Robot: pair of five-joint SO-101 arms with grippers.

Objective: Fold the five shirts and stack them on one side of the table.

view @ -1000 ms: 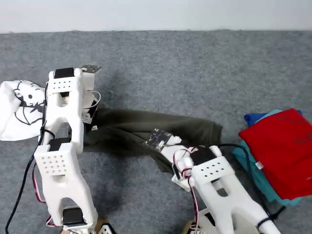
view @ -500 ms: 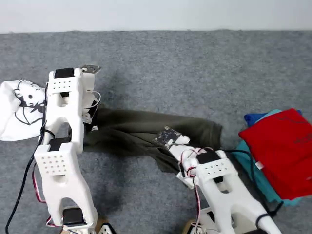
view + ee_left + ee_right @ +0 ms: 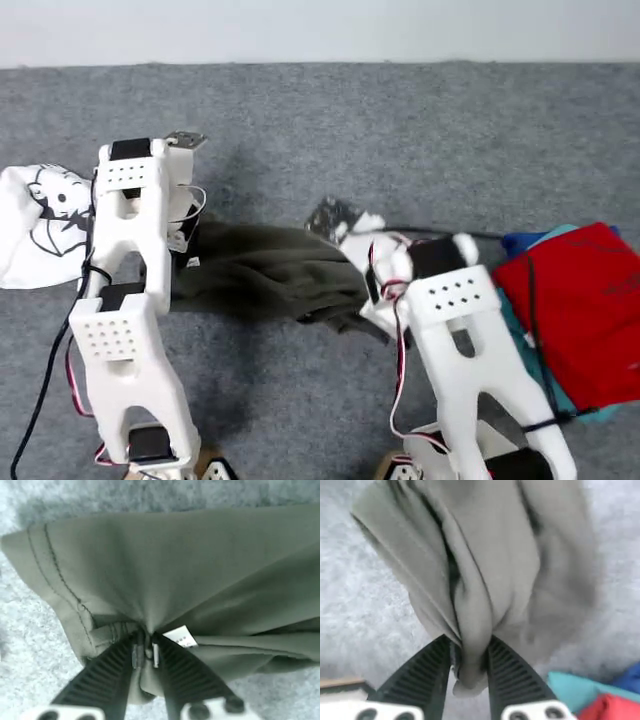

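From the high view you can't see either end of the olive shirt [image 3: 270, 275]: the left arm [image 3: 125, 250] covers one and the right arm [image 3: 455, 330] the other. The white shirt [image 3: 35, 230] is cut off by one side edge and the red shirt [image 3: 580, 300] by the opposite one. The red shirt hides most of the teal shirt [image 3: 510, 322] and the blue shirt [image 3: 520, 243], so you cannot judge their folds.

print on the tag [image 3: 181, 636] of the olive shirt [image 3: 200, 555] is unreadable.
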